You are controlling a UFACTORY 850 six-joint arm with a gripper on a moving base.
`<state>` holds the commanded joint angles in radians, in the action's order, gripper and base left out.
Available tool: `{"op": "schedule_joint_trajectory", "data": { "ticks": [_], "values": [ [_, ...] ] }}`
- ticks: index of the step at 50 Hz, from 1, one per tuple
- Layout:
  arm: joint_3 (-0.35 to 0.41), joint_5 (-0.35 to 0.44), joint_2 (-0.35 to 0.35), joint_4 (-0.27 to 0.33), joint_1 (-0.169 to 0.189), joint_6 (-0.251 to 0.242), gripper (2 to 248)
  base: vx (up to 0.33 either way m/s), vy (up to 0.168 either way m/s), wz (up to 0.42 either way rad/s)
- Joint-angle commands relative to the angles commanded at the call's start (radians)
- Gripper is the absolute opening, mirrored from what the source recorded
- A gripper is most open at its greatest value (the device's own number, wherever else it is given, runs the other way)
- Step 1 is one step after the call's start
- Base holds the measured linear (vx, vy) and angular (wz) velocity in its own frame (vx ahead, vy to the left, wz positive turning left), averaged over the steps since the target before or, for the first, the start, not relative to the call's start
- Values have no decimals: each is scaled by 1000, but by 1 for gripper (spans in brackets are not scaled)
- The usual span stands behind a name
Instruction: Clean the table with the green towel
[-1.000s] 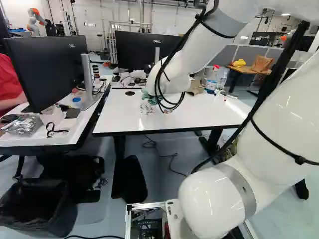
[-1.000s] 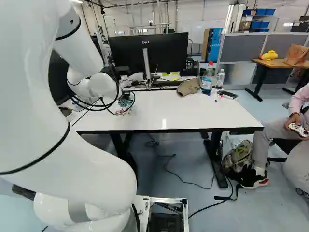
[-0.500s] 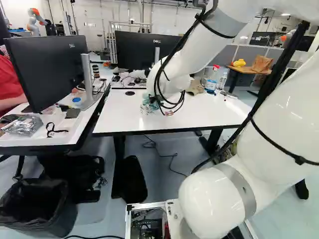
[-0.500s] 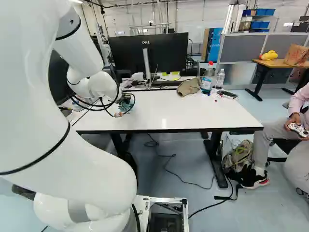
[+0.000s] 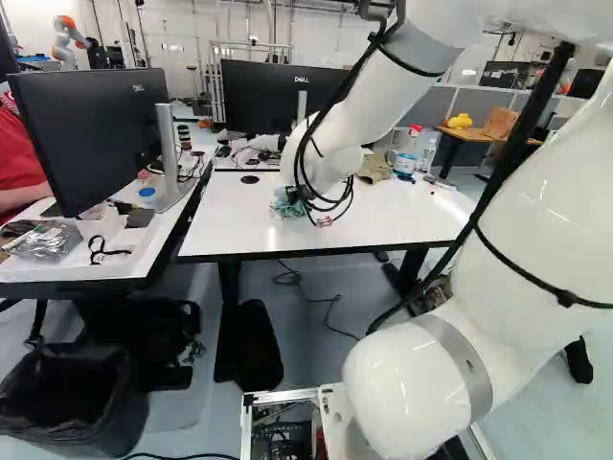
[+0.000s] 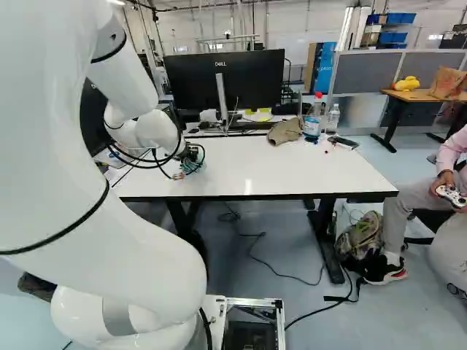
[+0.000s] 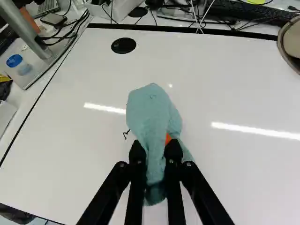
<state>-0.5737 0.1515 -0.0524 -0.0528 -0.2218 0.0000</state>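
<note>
1. As I watch, my gripper [image 6: 194, 154] has the green towel [image 7: 152, 112] pinched between both fingers!
2. Cloth bulges ahead of them over the white table [image 7: 225, 84], short of the black disc [image 7: 123, 45].

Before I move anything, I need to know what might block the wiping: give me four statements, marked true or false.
1. The black two-fingered pincer grips the pale green cloth towel. True.
2. The clear red-capped bottle lies on its side. False: it stands upright on the white tabletop.
3. The flat round black disc is under the towel. False: it shows uncovered, ahead of the pincer.
4. The crumpled beige cloth item is beside the bottle. True.
</note>
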Motion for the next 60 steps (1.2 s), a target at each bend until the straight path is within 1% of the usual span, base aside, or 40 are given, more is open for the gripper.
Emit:
{"op": "schedule_joint_trajectory", "data": {
  "ticks": [24, 60],
  "values": [
    [-17, 0, 82, 0, 0, 0, 48, 0, 0, 0],
    [-17, -2, 82, 0, 0, 0, 48, 0, 0, 0]
  ]
}}
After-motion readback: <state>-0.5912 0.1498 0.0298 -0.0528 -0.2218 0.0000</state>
